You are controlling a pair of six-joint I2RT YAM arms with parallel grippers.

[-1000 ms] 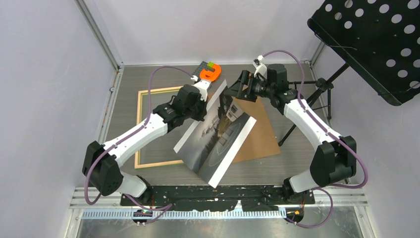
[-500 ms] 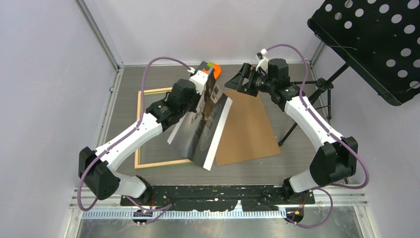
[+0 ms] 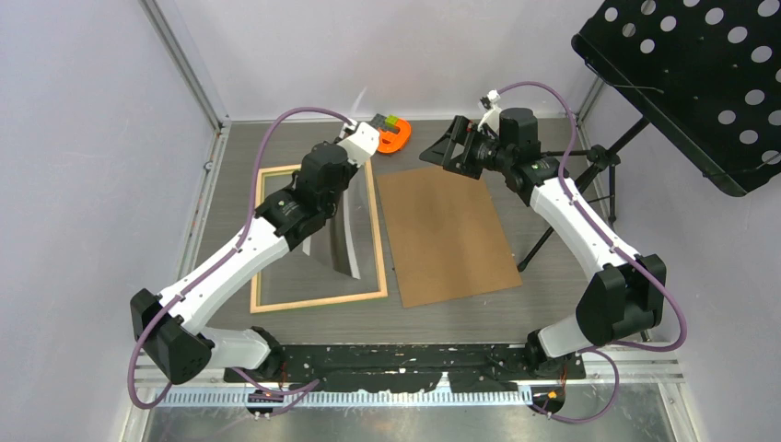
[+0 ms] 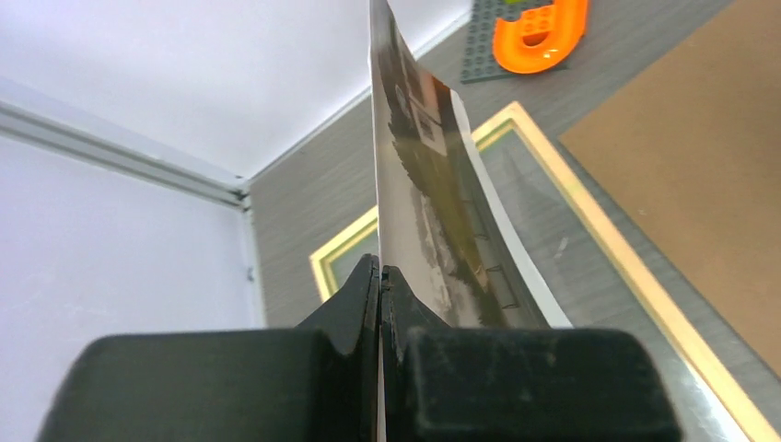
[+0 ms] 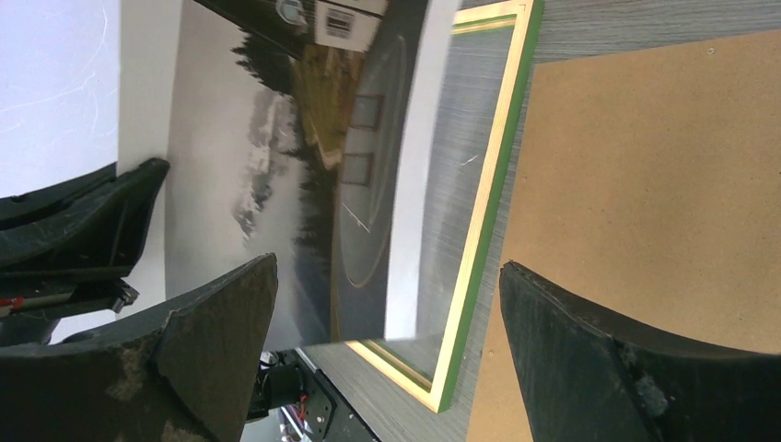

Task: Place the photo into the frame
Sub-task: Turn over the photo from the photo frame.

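My left gripper [image 3: 345,184] is shut on one edge of the photo [image 3: 345,241] and holds it upright, nearly edge-on, over the right half of the frame [image 3: 318,298]. In the left wrist view the fingers [image 4: 379,272] pinch the photo [image 4: 433,203], which curves upward. The frame lies flat on the table, pale wood face up, its green outer side showing in the right wrist view [image 5: 488,212]. My right gripper [image 3: 444,152] is open and empty, raised over the far end of the brown backing board [image 3: 447,235]. Its wrist view looks between its jaws [image 5: 387,264] at the photo's printed face [image 5: 276,166].
The backing board lies flat just right of the frame. An orange horseshoe-shaped piece [image 3: 396,138] sits on a grey studded plate at the back. A black perforated music stand [image 3: 691,74] overhangs the right side. Cage walls stand left and behind.
My left arm has swung the photo left, from over the backing board to over the frame, and turned it from slanted to upright. My right gripper is clear of the photo and has drawn back slightly.
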